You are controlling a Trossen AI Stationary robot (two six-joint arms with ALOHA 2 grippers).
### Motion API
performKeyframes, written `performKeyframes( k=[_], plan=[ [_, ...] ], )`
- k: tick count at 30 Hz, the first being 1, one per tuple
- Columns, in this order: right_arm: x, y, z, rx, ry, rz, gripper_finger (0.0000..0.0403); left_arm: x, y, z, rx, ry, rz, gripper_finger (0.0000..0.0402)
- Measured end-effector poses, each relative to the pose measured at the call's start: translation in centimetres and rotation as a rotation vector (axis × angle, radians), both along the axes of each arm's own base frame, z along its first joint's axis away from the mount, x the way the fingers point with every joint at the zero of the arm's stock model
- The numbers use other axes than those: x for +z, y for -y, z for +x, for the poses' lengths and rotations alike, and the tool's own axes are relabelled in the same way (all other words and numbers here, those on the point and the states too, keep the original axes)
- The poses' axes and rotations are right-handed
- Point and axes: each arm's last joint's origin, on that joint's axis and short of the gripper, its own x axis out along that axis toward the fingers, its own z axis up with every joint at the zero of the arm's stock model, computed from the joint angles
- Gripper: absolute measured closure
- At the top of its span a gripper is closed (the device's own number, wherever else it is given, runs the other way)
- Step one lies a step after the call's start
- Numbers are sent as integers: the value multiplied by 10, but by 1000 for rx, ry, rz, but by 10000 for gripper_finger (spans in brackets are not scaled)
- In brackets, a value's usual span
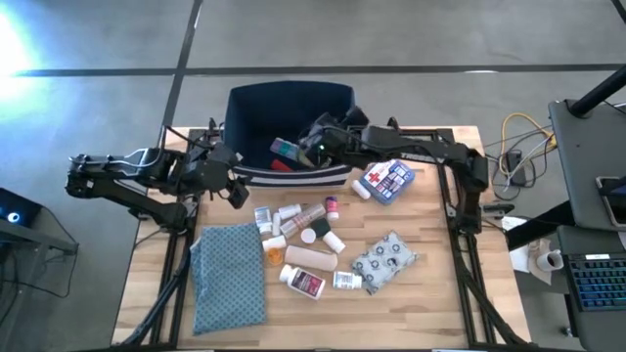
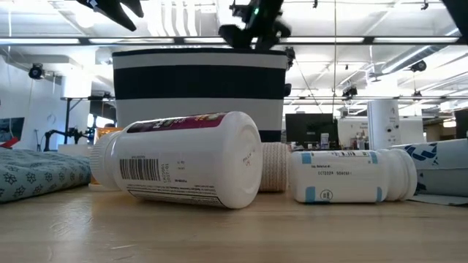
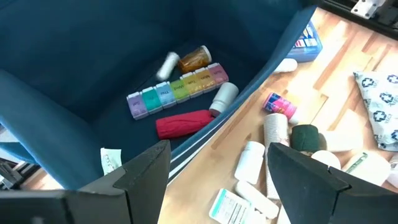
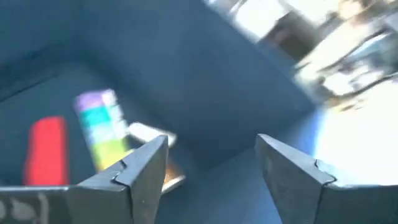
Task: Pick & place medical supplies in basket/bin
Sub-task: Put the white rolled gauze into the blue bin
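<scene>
Jaws apart & empty on both grippers; bin part-filled.
Right gripper [image 1: 311, 145] over bin [image 1: 245, 112], left gripper [image 1: 238, 189] by its front wall. Inside: pill organizer [image 3: 177, 92], red tube [image 3: 183, 123], amber bottle [image 3: 194, 58]. Approx. a dozen supplies left on table [image 1: 435, 293], incl. red-cross box [image 1: 385, 180], pouch [image 1: 383, 260], white bottle [image 2: 186, 169].

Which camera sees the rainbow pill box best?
The left wrist view: the rainbow pill box lies whole and sharp on the bin floor beside the red tube. The right wrist view shows it blurred, the high view only a sliver, and in the low view the bin wall hides it.
</scene>
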Motion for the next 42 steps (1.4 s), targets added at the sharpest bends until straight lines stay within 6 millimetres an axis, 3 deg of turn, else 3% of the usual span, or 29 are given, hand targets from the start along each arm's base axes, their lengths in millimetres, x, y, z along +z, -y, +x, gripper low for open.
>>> performKeyframes(
  k=[5,9,13,18,23,27,30,37,42],
  plan=[
    [26,-18,-25,-17,6,-86,161,0,0,0,1,1,1,154],
    [26,-31,-58,-50,20,8,167,0,0,0,5,1,5,154],
    [0,-43,-91,-103,21,180,174,0,0,0,5,0,6,154],
    [-55,-60,-113,-10,-7,476,177,-2,0,1,-7,-16,21,154],
    [-120,-72,-117,38,-11,600,177,-4,0,1,-12,-26,26,154],
    [-155,-72,-120,-75,30,669,177,-5,0,1,-12,-26,26,154],
    [-165,-69,-118,-161,63,705,177,-5,0,2,-11,-23,23,154],
    [-195,-54,-99,-96,-40,759,177,-4,0,3,-11,-5,21,154],
    [-202,-42,-88,-152,-132,762,177,-3,0,4,-11,8,20,154]
  ],
)
